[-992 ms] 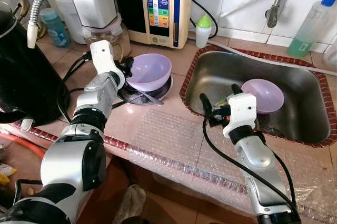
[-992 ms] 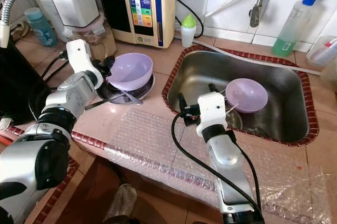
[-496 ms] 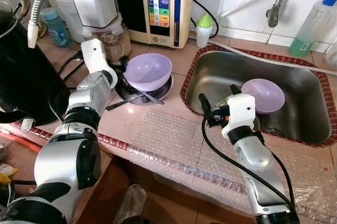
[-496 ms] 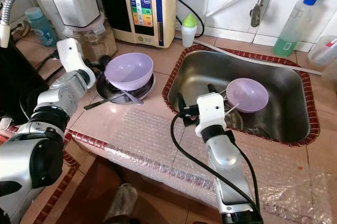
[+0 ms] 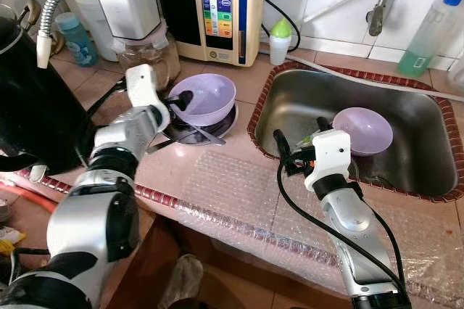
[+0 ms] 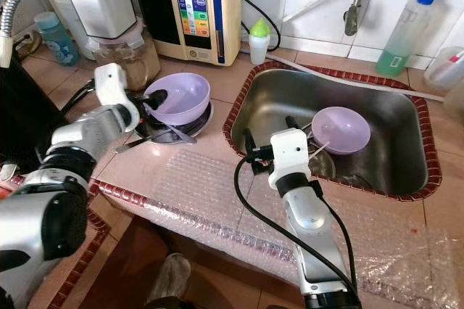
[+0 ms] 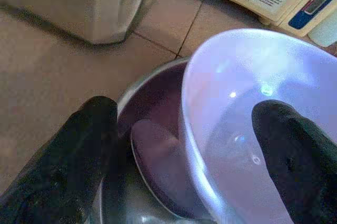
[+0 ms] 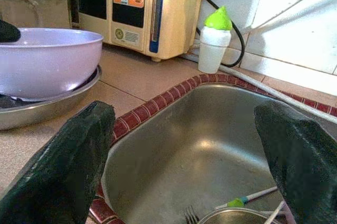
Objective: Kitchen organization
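Left gripper (image 7: 184,155): fingers (image 7: 87,153) spread, straddling the near rim of the lilac plastic bowl (image 5: 206,97), one inside, one outside. Bowl upright, mouth up, resting in a round steel dish (image 5: 221,125) on the tan tiled counter (image 5: 239,84). Right gripper (image 8: 184,155): fingers (image 8: 68,166) apart, empty, over the steel sink (image 5: 290,109) edge. Second lilac bowl (image 5: 366,129) inside sink.

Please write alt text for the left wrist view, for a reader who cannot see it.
The left tool is open, its two black fingers straddling the rim of a pale purple plastic bowl. The bowl sits in a shallow round metal dish on the brown tiled counter.
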### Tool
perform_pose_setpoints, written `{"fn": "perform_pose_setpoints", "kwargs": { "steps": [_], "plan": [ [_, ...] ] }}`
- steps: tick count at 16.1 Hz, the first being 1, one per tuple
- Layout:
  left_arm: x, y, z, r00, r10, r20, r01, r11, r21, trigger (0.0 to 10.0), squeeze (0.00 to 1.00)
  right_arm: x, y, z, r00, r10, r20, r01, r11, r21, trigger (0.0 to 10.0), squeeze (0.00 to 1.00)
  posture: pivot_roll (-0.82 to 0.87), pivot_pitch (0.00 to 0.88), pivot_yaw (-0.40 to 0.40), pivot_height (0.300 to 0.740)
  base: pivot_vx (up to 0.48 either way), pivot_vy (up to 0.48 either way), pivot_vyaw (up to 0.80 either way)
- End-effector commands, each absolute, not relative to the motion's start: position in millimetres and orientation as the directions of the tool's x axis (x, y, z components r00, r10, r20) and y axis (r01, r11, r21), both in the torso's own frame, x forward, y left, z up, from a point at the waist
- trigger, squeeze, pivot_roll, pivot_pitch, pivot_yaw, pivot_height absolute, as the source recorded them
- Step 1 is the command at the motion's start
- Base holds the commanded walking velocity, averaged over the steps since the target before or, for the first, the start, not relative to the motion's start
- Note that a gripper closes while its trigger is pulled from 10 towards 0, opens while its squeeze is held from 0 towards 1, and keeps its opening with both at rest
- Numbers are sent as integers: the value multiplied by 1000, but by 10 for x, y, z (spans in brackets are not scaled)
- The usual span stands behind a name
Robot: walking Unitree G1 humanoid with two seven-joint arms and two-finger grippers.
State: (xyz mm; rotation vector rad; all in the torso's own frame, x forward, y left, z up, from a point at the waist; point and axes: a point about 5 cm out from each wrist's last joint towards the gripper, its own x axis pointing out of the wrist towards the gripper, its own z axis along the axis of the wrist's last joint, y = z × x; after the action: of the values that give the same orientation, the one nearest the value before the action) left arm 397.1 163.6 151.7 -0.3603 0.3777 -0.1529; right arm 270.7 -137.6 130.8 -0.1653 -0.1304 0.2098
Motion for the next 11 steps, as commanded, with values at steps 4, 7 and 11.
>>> {"fn": "perform_pose_setpoints", "kwargs": {
  "steps": [4, 7, 11],
  "plan": [
    [3898, 1627, 1404, 886, -280, -369, 108, 899, -424, 0, 0, 2729, -1336, 1289, 968, 226, 110, -205, 963, -176, 10000, 0, -99, 0, 110, 740, 0, 0, 0],
    [3892, 1608, 1417, 878, -306, -367, 133, 895, -427, 0, 0, 2747, -1322, 1290, 967, 229, 113, -207, 962, -176, 10000, 0, -97, 0, 114, 740, 0, 0, 0],
    [3878, 1664, 1390, 879, -286, -382, 128, 913, -388, 0, 0, 2740, -1325, 1278, 968, 224, 113, -202, 963, -176, 10000, 0, -98, 0, 119, 740, 0, 0, 0]
  ]
}}
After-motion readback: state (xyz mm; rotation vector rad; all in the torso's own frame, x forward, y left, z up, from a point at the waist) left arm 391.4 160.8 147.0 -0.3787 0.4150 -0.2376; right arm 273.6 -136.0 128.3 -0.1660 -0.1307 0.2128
